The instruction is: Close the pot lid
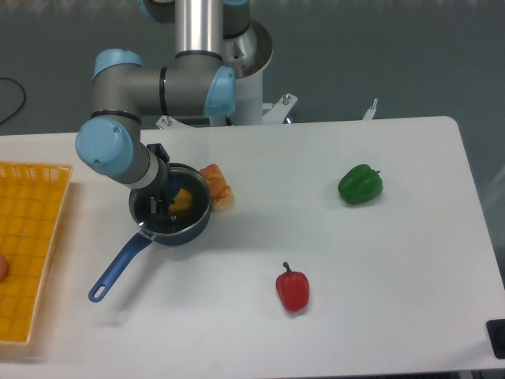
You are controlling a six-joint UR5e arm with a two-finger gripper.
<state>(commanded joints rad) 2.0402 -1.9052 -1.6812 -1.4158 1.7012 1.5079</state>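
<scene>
Pot (170, 212), a small round dark blue-black pan, sits on the white table (379, 268) toward its left side, just in front of the robot's base. Its long blue handle (120, 266) runs down and to the left, ending in a loop hole near the yellow mesh basket (31, 237), which lies at the table's left edge. A yellow item (182, 200) shows inside the pan, toward its right side. The glass lid (175, 223) appears to lie over the pan, given away only by pale glints near the front rim; how squarely it sits cannot be told. The gripper (160, 207) reaches down over the middle of the pan from the grey and light-blue arm (118, 154). Its dark fingers sit at the lid's centre, but they are too small and dark to tell whether they are clenched on the knob or released.

Touching or just beside the pan's right rim lies an orange-brown bread-like piece (216, 186). A red bell pepper (293, 289) lies well apart toward the front middle of the table, and a green bell pepper (360, 184) sits farther right. A small part of a reddish object (3, 268) shows at the left edge, in the basket.
</scene>
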